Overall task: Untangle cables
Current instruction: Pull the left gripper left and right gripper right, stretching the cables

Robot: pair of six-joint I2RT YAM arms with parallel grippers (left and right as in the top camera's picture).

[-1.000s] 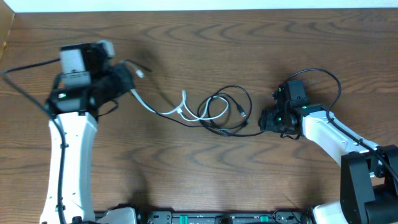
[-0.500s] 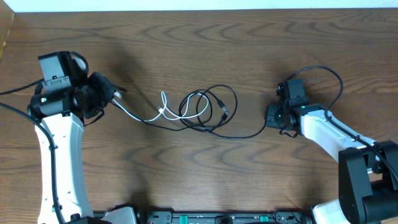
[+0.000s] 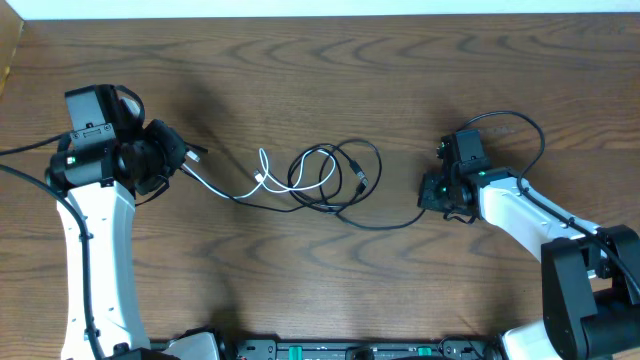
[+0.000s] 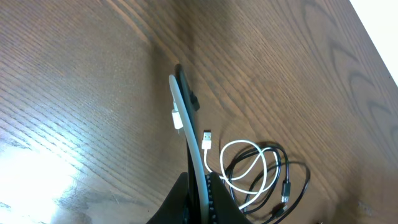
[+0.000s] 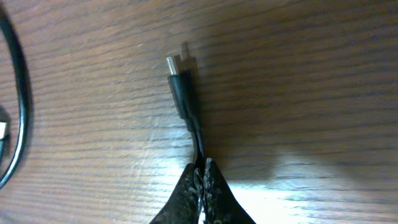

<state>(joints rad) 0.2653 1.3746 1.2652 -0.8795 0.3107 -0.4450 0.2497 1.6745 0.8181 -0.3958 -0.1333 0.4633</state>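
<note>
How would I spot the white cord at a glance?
Look at the middle of the brown wooden table, where a small tangle of thin cords lies. The white cord runs from the left hand into that tangle and curls into loops there. It is the only pale one; its neighbours are black cords.

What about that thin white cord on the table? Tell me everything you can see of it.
The thin white charging cord looks like smooth, flexible plastic. Near one end it is pinched in the shut left gripper, alongside a thin black cord. From there it trails rightward over the brown wooden table into a loose loop, interlaced with the black cord's coils. Its small silver-tipped plug lies free by that loop.
</note>
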